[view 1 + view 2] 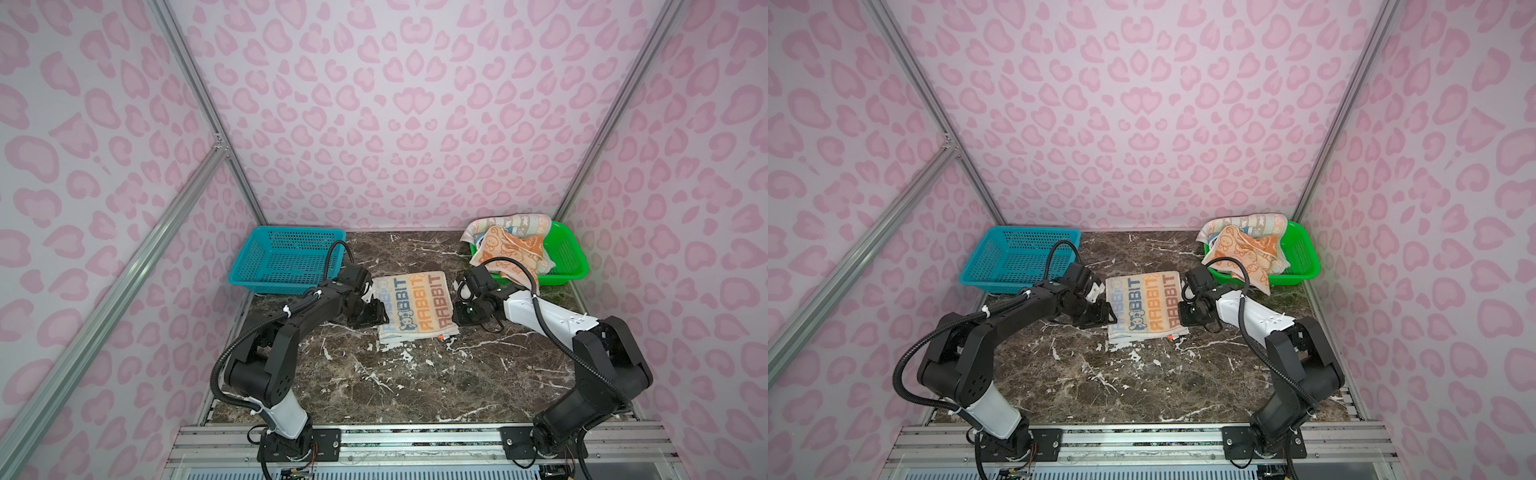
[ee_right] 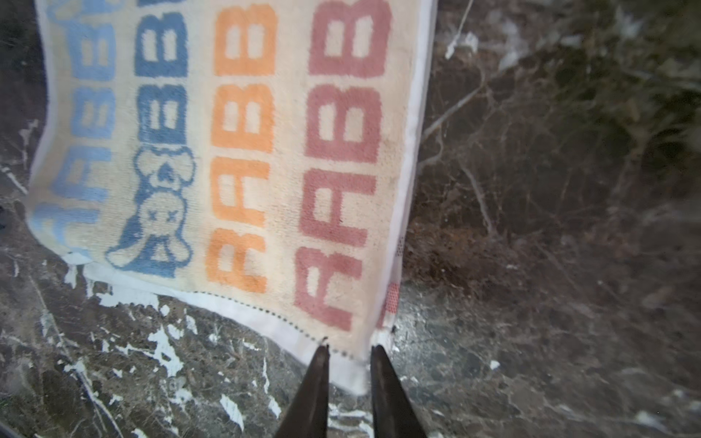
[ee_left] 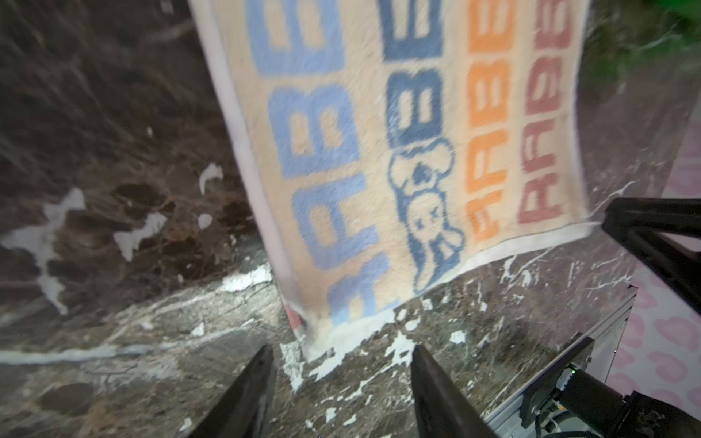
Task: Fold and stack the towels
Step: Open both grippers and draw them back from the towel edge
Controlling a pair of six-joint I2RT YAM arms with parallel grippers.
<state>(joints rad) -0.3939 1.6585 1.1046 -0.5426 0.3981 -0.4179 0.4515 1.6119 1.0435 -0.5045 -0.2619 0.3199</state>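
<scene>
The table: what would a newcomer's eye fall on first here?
The RABBIT towel lies flat at the middle of the dark marble table, with the left gripper and the right gripper at its two near corners, jaws apart. At the far right, crumpled towels heap over a green basket; a blue basket stands at the far left.

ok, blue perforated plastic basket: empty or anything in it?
Empty, as far as visible: in both top views the blue perforated plastic basket shows only bare mesh floor; the left arm hides its near right corner.
</scene>
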